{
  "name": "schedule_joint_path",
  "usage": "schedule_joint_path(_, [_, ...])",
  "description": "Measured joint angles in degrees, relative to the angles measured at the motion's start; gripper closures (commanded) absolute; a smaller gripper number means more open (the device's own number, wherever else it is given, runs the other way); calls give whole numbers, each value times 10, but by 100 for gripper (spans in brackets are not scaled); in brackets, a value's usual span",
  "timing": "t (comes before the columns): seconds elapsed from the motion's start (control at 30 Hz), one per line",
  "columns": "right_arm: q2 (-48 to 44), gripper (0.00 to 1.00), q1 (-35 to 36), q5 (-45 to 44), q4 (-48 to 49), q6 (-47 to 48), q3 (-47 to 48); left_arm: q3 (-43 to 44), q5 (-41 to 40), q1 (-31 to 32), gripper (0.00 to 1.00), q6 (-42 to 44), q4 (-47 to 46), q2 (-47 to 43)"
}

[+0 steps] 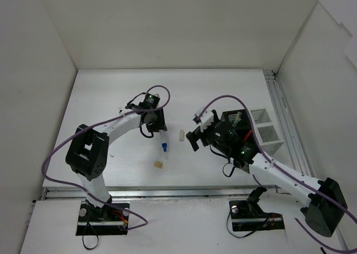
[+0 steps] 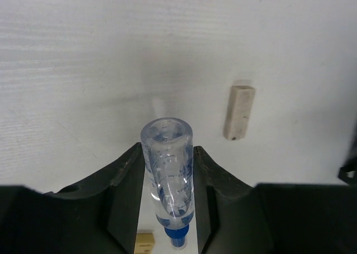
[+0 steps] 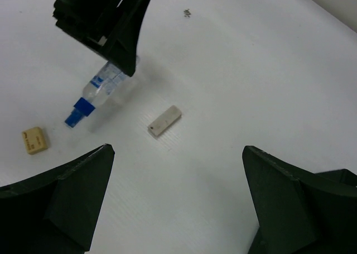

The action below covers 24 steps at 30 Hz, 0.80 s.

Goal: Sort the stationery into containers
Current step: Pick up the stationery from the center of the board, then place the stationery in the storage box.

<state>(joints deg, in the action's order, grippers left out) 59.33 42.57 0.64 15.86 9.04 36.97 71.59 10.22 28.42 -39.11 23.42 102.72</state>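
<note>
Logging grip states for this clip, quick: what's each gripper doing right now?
Left gripper: closed on the clear blue-capped tube.
Right gripper: open, holding nothing.

Bright, even overhead light leaves the white bench almost washed out; shadows beside the clear tube are faint and diffuse, and both wrist views look slightly soft.

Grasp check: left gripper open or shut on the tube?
Shut on the tube: the left gripper fingers press both its clear sides.
</note>
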Motion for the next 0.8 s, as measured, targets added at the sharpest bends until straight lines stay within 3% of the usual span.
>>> schedule_joint_path(0.5, [169,2,82,17,128,-2,23,-11,-27,-15,100,-166,-49,-181])
schedule_joint_path(0.8, [253,4,97,-4,240,15,54,-43,-31,-6,100,-216,-61,-202])
